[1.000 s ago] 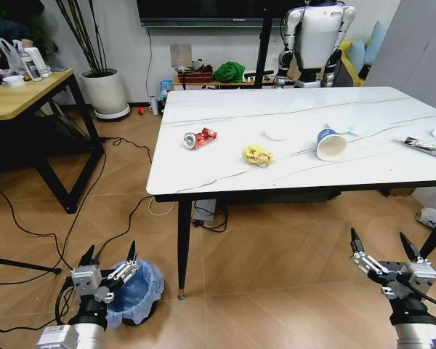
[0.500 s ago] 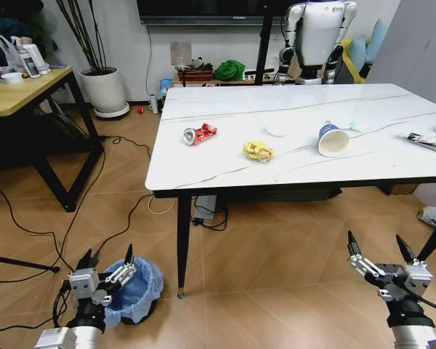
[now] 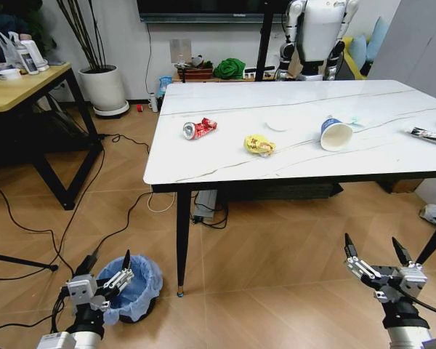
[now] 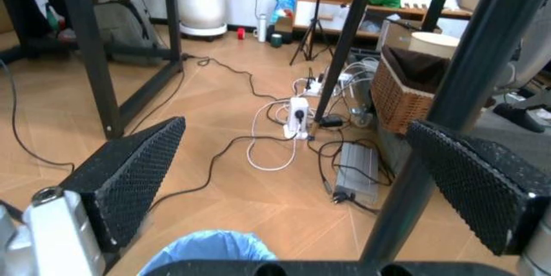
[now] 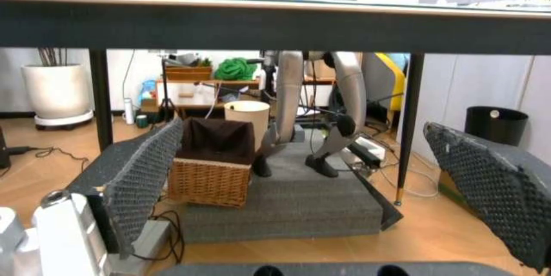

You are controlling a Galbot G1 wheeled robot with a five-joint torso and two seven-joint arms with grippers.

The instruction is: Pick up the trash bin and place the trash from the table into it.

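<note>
**Colours and patterns**

Worktop (image 3: 225, 156): white marble look, thin grey veins, black legs.
Can (image 3: 198, 129): red with silver end.
Wrapper (image 3: 259, 145): yellow, red marks.
Cup (image 3: 336, 134): blue-and-white outside, white inside.
Lid (image 3: 277, 124): white.
Long wrapper (image 3: 430, 135): dark, with small bright print.
Bin (image 3: 135, 287): dark, lined with crinkly light-blue bag.
Left tool (image 3: 107, 270) and right tool (image 3: 374, 253): black fingers, grey bodies; pads (image 4: 129, 176) black with fine diamond-dot texture.
Floor (image 3: 276, 247): warm brown wood planks.
Basket (image 5: 211, 173): tan wicker weave, dark brown liner.

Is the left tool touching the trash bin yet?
Cannot tell. In the head view the open left tool overlaps the trash bin; neither it nor the left wrist view shows contact or a gap plainly.
</note>
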